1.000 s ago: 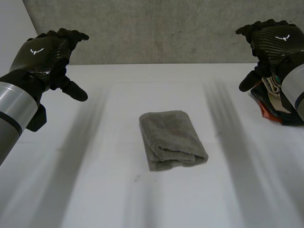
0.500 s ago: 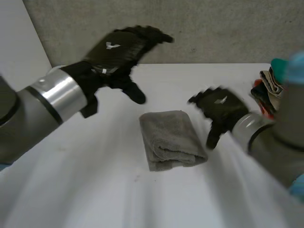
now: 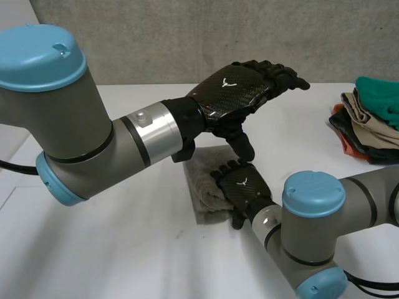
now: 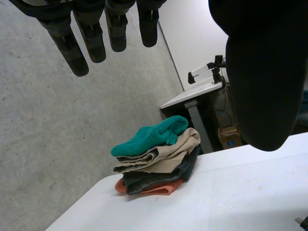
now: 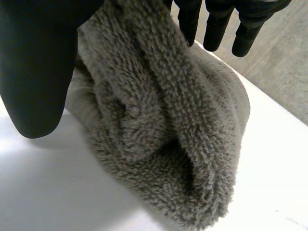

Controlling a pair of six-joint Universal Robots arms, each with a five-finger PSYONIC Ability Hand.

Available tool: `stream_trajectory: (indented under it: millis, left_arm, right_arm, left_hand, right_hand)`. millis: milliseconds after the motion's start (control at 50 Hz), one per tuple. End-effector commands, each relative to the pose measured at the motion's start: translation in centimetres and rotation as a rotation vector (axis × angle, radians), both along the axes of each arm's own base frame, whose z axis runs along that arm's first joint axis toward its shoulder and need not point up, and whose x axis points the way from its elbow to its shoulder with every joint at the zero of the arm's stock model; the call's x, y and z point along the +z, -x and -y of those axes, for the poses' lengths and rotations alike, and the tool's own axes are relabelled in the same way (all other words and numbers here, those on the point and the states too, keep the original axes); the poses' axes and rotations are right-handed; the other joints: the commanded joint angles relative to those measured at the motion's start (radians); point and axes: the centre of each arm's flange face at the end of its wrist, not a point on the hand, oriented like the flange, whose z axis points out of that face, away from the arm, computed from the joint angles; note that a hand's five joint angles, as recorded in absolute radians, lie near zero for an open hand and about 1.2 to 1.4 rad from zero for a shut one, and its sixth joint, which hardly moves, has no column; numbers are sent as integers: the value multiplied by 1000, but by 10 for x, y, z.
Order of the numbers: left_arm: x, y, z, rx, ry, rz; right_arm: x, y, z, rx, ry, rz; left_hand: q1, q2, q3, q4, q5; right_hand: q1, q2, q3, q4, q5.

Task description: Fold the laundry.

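A folded grey towel (image 3: 198,187) lies in the middle of the white table (image 3: 124,249), and part of it is hidden by my hands. My right hand (image 3: 242,187) rests over the towel's near right end. In the right wrist view the towel (image 5: 163,125) bulges under the palm, with the thumb (image 5: 33,72) beside one fold and straight fingers (image 5: 216,24) over the far side. This hand is open. My left hand (image 3: 240,93) hovers above the towel's far end, reaching across from the left. Its fingers (image 4: 91,33) are straight and its thumb (image 4: 260,72) spread, so it is open and holds nothing.
A pile of folded clothes (image 3: 371,118) sits at the table's far right edge. A teal piece tops the pile (image 4: 154,159), over beige, dark and orange ones. A concrete wall (image 3: 187,37) runs behind the table. My left forearm (image 3: 124,143) crosses the table's left half.
Both arms swung in from the sides. The left hand moved right to above the towel. The right hand came down onto the towel's near right end.
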Motion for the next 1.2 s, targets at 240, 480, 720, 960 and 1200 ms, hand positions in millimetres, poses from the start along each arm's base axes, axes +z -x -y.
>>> stream_trajectory:
  millis: [240,480,720,960,1200]
  left_arm:
    - [1,0,-1,6,1,-2]
    - [2,0,-2,6,4,-4]
    - [6,-1,-3,8,11,-11]
    - [50,-13,-13,17,99,-85]
    - [56,-18,-13,28,108,-92]
  right_arm:
    - [-9,-5,11,-8,89,-8]
    - [4,-14,24,-5,165,29]
    - [22,-30,47,-4,271,62]
    - [170,24,148,-244,659,269]
    - [213,203,257,-500,844,160]
  left_hand:
    - [-31,-36,-39,-31,-49]
    - [-31,-36,-39,-31,-49]
    - [-31,-36,-39,-31,-49]
    - [-31,-36,-39,-31,-49]
    - [-31,-36,-39,-31,-49]
  right_hand:
    - [157,174,176,174,165]
    - [230,247,249,248,239]
    - [1166,1183,1185,1183,1174]
    - [1166,1183,1185,1183,1174]
    - [1166,1183,1185,1183,1174]
